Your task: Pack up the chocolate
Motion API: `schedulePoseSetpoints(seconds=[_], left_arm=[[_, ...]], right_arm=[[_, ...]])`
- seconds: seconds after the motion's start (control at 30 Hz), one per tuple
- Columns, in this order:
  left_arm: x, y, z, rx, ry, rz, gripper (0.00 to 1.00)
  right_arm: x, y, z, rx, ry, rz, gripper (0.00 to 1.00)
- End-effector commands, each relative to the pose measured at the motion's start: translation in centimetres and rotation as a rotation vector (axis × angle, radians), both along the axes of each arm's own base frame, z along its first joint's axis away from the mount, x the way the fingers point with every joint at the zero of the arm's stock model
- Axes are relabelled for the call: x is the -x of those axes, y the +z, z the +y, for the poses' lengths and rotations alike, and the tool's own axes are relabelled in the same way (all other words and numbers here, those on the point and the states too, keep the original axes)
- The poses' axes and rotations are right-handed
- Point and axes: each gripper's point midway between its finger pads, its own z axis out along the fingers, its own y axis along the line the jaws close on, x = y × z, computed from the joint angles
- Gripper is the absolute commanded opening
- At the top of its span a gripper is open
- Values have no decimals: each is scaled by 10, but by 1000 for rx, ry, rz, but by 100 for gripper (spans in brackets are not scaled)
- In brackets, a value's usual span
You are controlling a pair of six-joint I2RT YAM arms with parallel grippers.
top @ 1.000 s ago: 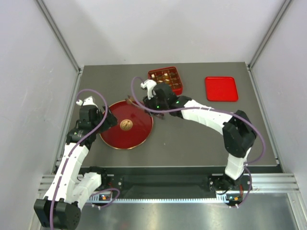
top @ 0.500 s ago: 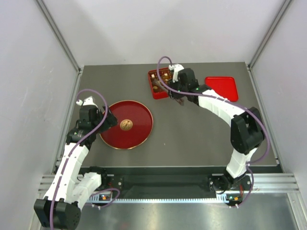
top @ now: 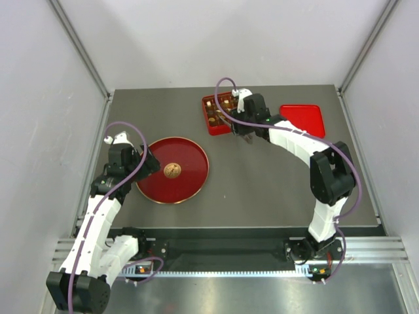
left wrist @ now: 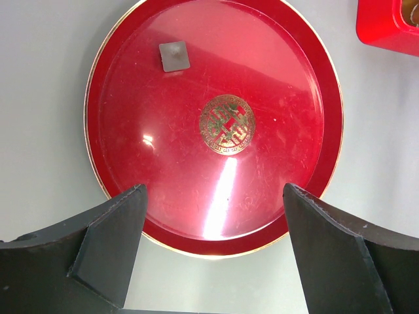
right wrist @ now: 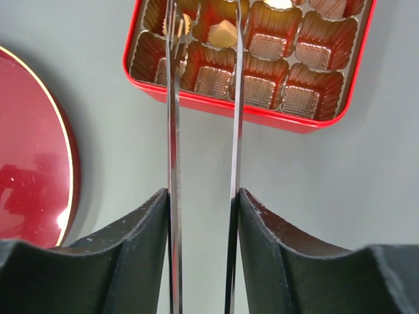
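Against 1 s ago, the right arm [top: 288,140] is no longer lying across the plate's [left wrist: 275,98] far edge. It is now reaching over the box [right wrist: 249,108], nearly as at 0.5 s ago, with only a slight turn at the wrist. The left arm [top: 98,209] and the plate are sitting as before. The right gripper [right wrist: 203,196] is clamping a pair of tongs [right wrist: 173,131], its black fingers pressing on the two thin metal blades. The blades are running parallel with a gap between them, tips lying over the box's left cells. The chocolate [right wrist: 224,31] is sitting in the box: a tan block in one cell, a pale round piece beside the left blade tip, and more pieces cut off by the wrist view's top edge. I cannot tell whether the tips are touching any piece. The left gripper [left wrist: 215,190] is hanging over the plate's left rim, jaws spread wide. The table [top: 262,190] is showing matt grey, walled by pale panels on metal posts [top: 82,51], with a dark rail [top: 229,248] along the near edge. A flat red tray [top: 302,121] with rounded corners is lying near the box, to its right. The plate is showing round, glossy red and gold-rimmed, with a gold emblem [left wrist: 226,124] at centre. The box is red, holding brown pleated cups.
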Motion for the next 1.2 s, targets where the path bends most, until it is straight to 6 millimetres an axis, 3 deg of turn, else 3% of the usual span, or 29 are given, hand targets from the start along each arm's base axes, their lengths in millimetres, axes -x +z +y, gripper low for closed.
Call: schedulePoseSetpoints(seconds=[0.0, 0.27, 0.47, 0.67, 0.9, 1.17], left_arm=[[-4, 11, 1, 2, 9, -36, 89], [-4, 11, 1, 3, 10, -38, 89], [-4, 12, -1, 8, 6, -40, 89], [-4, 11, -1, 9, 3, -40, 89], [-4, 12, -2, 11, 0, -43, 89], [-4, 12, -1, 9, 3, -43, 89]], right_arm=[[-19, 31, -2, -26, -23, -85, 45], [-7, 69, 5, -68, 16, -146, 43], [31, 78, 36, -71, 108, -168, 42], [91, 65, 94, -93, 281, -154, 42], [158, 34, 170, -119, 480, -86, 42], [180, 7, 213, -126, 554, -26, 45]])
